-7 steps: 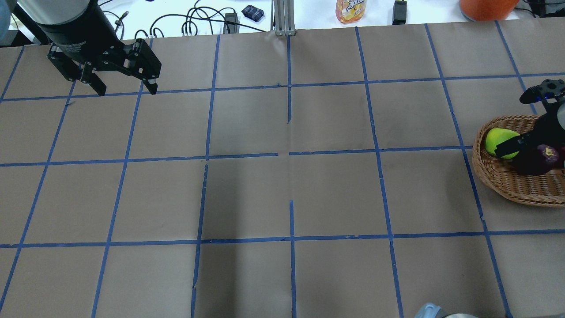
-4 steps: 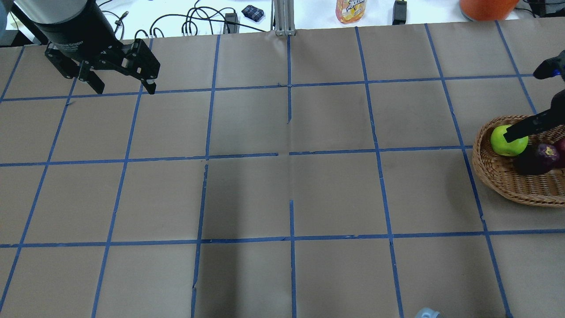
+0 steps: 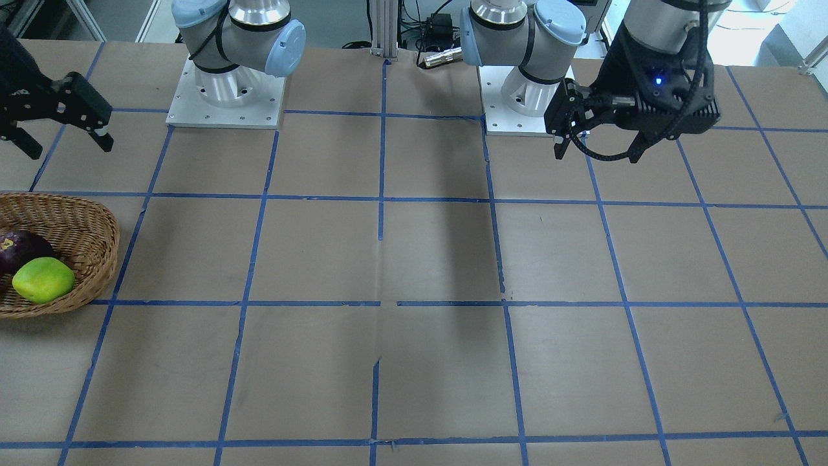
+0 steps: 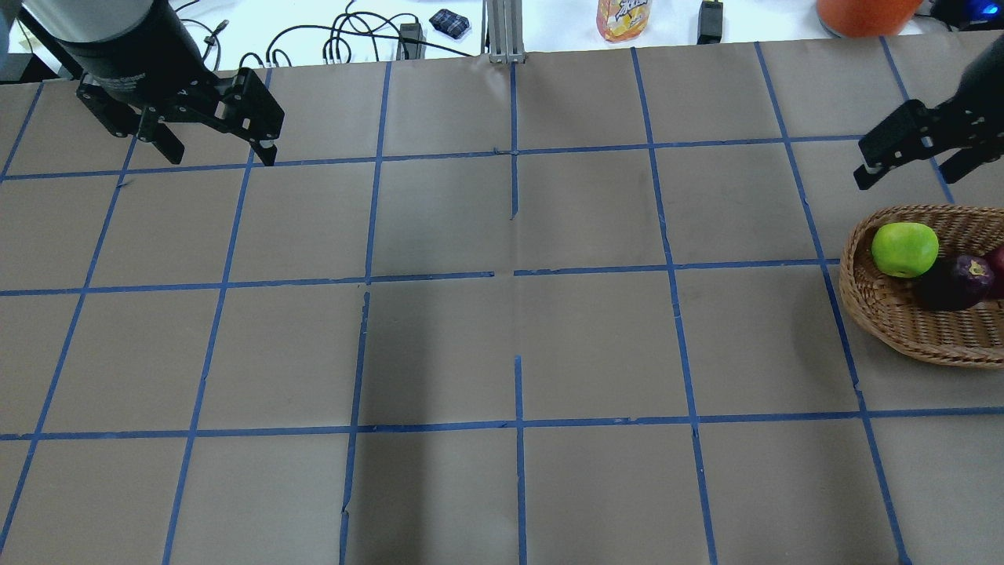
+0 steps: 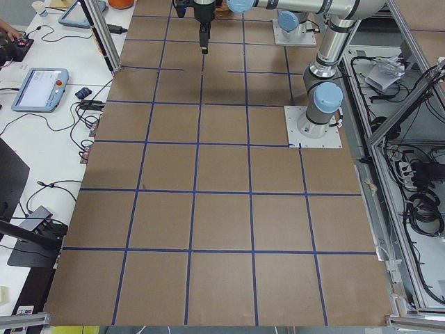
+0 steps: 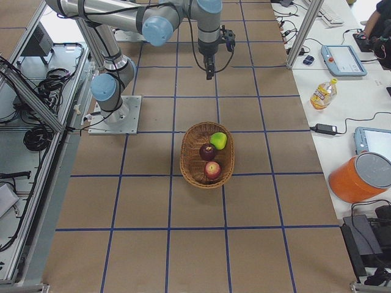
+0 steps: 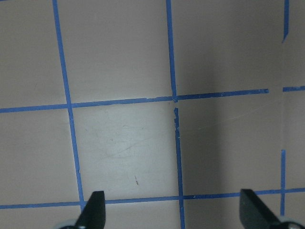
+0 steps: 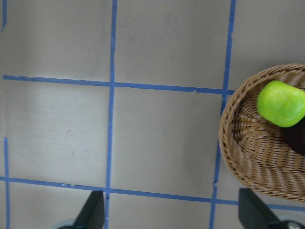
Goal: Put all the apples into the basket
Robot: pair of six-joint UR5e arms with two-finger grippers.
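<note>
The three apples all lie in the basket, which sits at the table's right end. The green apple lies against the basket's left inner wall. The dark purple apple touches it on its right, and the red apple lies just beside the purple one, further toward the table's end.

No finger touches any fruit. The right gripper hangs raised above the table, well apart from the basket, with its fingers spread wide and nothing between them. In the right wrist view the green apple lies outside the gap, up and to the right of the right-hand finger.

Far off at the table's left end, the left gripper hovers over bare brown paper with blue tape lines, its fingers likewise spread and empty.
</note>
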